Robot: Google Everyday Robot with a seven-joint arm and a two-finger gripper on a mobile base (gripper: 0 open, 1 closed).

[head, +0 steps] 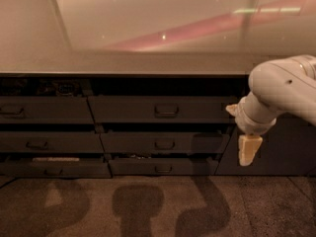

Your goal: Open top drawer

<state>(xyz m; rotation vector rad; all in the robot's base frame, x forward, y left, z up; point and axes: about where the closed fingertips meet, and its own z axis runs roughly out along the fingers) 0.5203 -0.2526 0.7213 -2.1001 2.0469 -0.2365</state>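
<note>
Top drawer has the gripper hanging just off its right end, well apart from the handle — cream, blocky, pointing down; open or closed I cannot tell. Directly under the pale countertop, the drawer's flat dark grey front runs left to right, facing the camera — small rectangular loop handle at centre

Worktop: pale, glossy slab across the full width, with its front edge above the drawers.
Worktop surface: a pinkish streak of reflected light and a few bright specks.
Floor: brown and mottled, with soft shadows.
Hand: cream, pointing down at the right, below the worktop edge and above the floor.
</note>
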